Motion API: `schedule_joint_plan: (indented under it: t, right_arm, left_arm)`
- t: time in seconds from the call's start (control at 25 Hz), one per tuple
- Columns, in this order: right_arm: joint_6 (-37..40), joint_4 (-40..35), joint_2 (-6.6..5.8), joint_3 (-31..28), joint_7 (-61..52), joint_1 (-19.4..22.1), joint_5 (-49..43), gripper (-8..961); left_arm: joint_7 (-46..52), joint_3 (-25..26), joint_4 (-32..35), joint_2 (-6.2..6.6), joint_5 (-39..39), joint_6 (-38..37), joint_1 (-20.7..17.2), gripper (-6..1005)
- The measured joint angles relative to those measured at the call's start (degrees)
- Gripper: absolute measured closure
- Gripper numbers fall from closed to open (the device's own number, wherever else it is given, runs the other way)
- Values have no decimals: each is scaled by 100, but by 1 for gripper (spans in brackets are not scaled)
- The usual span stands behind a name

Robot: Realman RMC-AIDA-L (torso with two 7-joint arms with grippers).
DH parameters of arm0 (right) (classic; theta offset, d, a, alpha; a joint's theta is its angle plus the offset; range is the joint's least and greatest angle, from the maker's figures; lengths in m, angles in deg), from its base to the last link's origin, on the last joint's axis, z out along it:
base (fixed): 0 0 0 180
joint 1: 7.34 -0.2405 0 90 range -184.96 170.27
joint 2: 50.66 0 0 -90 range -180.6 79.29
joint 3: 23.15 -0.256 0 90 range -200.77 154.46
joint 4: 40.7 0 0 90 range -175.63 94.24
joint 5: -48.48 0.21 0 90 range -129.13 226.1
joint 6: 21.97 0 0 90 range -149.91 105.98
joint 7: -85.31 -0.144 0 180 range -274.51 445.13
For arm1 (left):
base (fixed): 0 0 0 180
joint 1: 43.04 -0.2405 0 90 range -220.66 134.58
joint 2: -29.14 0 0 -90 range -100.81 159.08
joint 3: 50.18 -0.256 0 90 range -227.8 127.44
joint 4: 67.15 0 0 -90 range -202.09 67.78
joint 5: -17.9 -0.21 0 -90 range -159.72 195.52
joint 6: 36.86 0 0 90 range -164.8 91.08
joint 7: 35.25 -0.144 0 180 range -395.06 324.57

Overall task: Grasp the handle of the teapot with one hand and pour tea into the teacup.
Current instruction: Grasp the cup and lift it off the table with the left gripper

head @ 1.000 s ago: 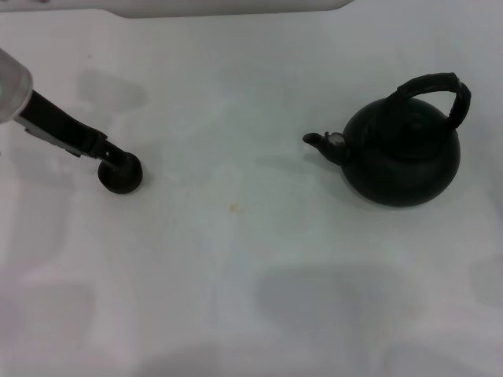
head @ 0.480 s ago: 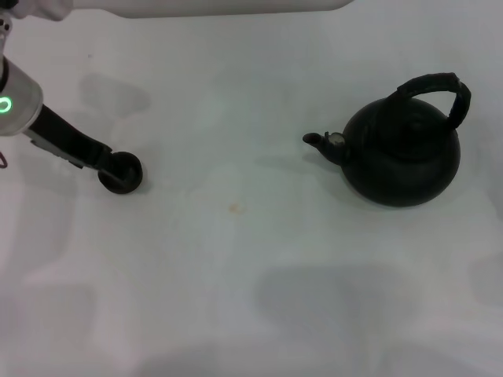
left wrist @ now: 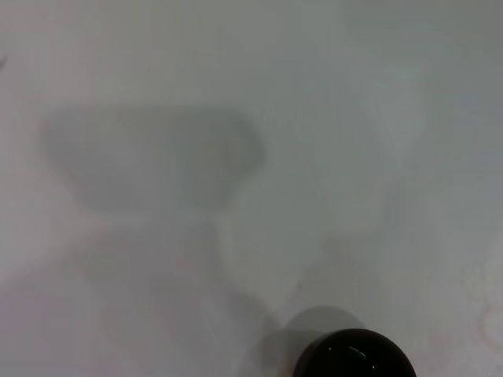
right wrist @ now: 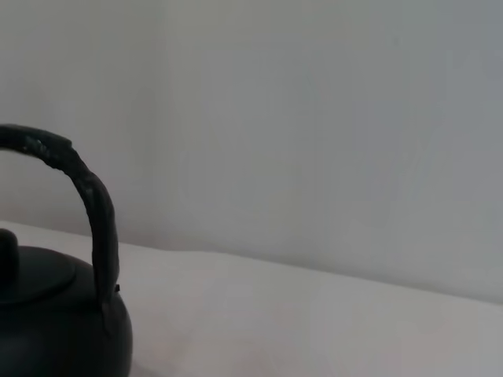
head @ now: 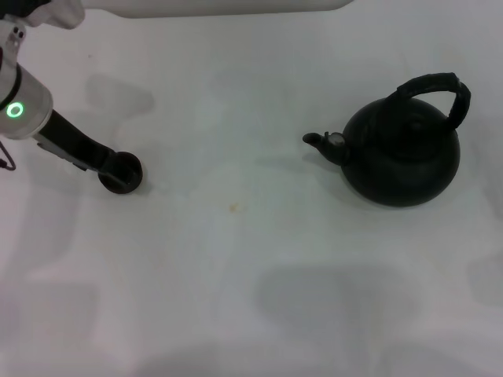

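Observation:
The matte-black teapot (head: 403, 159) stands at the right of the white table in the head view, its short spout (head: 317, 142) pointing left. Its arched black handle (head: 440, 88) stands upright over the lid. The small dark teacup (head: 122, 173) sits at the left. My left gripper (head: 110, 163) reaches down from the left and touches the cup's rim. The cup also shows in the left wrist view (left wrist: 354, 355). The right wrist view shows the handle (right wrist: 90, 208) and part of the teapot (right wrist: 55, 326) close by. My right gripper is out of view.
The white table (head: 236, 267) spreads between cup and teapot, with a tiny orange speck (head: 233, 207) near the middle. A white rim (head: 220, 6) runs along the far edge. A pale wall (right wrist: 314, 118) stands behind the teapot.
My left arm has swung further into view from the left. Its tip stays at the teacup, which has hardly moved. The teapot has not moved.

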Motion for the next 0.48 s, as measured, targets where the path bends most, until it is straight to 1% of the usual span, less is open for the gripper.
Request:
schedule_joint_plan:
  t: [0.24,0.48]
  right_arm:
    - [-33,0,0,0,-5,5,0,113]
    - [-75,0,0,0,-32,6,0,113]
  left_arm:
    - [-23,-37,267,0,-2,-189,82,122]
    - [-25,-83,300,0,-9,-315,92,121]
